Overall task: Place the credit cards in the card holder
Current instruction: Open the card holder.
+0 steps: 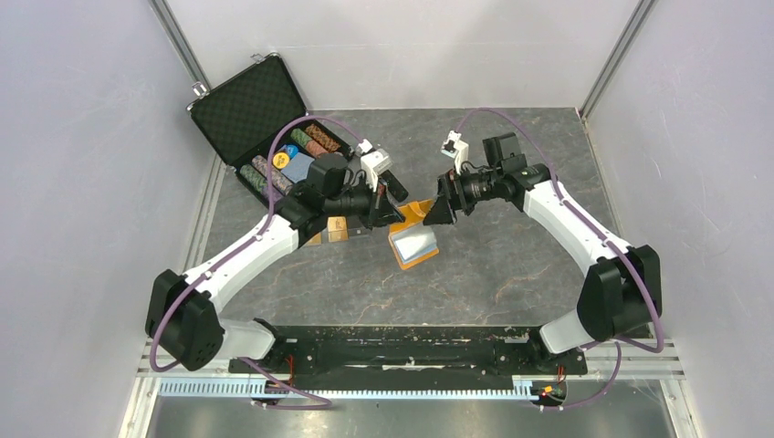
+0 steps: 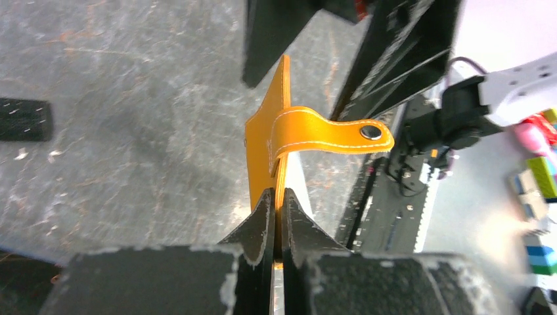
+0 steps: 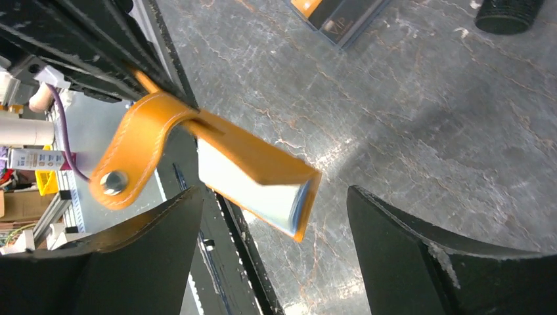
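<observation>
The orange card holder (image 1: 415,245) hangs open just above the table's middle, its light blue lining showing. My left gripper (image 1: 394,217) is shut on one of its flaps; the left wrist view shows the fingertips (image 2: 263,216) pinching the orange edge (image 2: 266,144), the snap strap (image 2: 371,133) sticking out to the right. My right gripper (image 1: 440,210) is open right beside the holder, its jaws either side of the hanging half (image 3: 256,164) without touching. Gold-tan credit cards (image 1: 336,228) lie on the table under my left arm. A gold and a black card (image 3: 335,16) show in the right wrist view.
A big black foam-lined chip case (image 1: 265,128) stands open at the back left, holding several coloured chip stacks. A black cylinder (image 2: 23,118) lies on the grey tabletop at the left of the left wrist view. The black base rail (image 1: 402,351) runs along the near edge.
</observation>
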`<state>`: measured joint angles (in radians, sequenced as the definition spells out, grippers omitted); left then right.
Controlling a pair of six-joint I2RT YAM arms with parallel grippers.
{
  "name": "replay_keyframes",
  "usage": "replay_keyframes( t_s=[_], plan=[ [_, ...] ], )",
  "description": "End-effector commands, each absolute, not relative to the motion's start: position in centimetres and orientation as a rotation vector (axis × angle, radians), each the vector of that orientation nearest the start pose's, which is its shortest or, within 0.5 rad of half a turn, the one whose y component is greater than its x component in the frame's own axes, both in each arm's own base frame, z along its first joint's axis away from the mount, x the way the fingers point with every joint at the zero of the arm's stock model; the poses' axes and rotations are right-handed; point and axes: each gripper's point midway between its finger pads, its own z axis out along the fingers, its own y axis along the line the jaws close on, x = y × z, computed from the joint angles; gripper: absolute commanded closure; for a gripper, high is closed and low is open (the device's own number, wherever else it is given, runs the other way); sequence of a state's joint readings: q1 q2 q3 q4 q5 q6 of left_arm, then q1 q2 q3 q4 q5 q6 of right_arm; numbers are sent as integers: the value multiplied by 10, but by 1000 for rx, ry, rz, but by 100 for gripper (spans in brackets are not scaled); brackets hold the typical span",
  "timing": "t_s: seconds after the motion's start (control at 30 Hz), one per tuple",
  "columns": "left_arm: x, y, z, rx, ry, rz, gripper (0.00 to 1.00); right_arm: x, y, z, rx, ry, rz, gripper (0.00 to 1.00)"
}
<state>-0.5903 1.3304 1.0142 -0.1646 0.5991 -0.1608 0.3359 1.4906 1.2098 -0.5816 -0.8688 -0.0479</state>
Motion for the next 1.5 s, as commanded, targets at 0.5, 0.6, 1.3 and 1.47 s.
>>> replay_keyframes(
  t_s=[0.5, 0.6, 1.3, 1.47],
  plan=[
    [292, -273, 262, 512, 2005, -931, 9, 293, 262, 245, -759, 1938, 1327, 100],
    [295, -262, 264, 389, 2028, -910, 0, 296, 262, 254, -694, 1893, 1320, 100],
    [274, -275, 229, 348, 2186, -1290, 34, 297, 260, 255, -576, 1875, 1358, 100],
    [271, -272, 233, 364, 2178, -1267, 37, 297, 260, 252, -577, 1888, 1356, 100]
  ],
)
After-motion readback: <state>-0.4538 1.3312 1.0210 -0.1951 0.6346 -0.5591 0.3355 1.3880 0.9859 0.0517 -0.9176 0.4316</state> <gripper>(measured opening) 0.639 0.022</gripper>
